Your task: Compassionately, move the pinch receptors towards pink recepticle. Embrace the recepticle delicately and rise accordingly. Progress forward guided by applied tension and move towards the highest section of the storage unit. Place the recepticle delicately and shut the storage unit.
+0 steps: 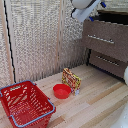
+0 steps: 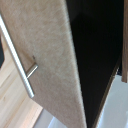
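Storage unit (image 1: pixel 106 41): brown wood, silver bar handles, top drawer (image 2: pixel 95 55) open w/ dark interior; hand open.

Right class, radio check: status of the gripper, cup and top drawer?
Gripper above the open top drawer, fingers open. Pink cup not in view. Drawer front and handle fill the wrist view.

No text, label, brand, number or sign is reading legibly in either view. The yellow-and-red packet (image 1: pixel 71 78) beside the red bowl (image 1: pixel 62 90) is showing printed patches, but they are blurring too much to be read. The drawer fronts and their bar handles (image 2: pixel 19 56) are carrying no visible markings.
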Available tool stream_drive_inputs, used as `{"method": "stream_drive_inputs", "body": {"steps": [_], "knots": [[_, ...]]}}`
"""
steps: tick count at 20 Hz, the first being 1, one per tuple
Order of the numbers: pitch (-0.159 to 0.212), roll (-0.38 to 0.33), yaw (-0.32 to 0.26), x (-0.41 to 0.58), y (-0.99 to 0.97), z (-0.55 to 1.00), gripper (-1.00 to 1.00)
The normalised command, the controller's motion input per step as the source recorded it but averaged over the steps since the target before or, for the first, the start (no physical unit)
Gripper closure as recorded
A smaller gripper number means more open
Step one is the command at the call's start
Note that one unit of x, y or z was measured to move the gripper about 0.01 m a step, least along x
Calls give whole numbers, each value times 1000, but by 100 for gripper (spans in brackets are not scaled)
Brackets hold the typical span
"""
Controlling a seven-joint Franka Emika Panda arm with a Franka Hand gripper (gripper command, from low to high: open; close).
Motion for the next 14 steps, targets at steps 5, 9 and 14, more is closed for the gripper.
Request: {"method": "stream_drive_inputs", "body": {"steps": [5,9,14], "knots": [[118,-293,117,65,330,-518,-100],[46,-225,133,14,111,-755,-100],[5,-126,94,4,-291,-469,-100]]}}
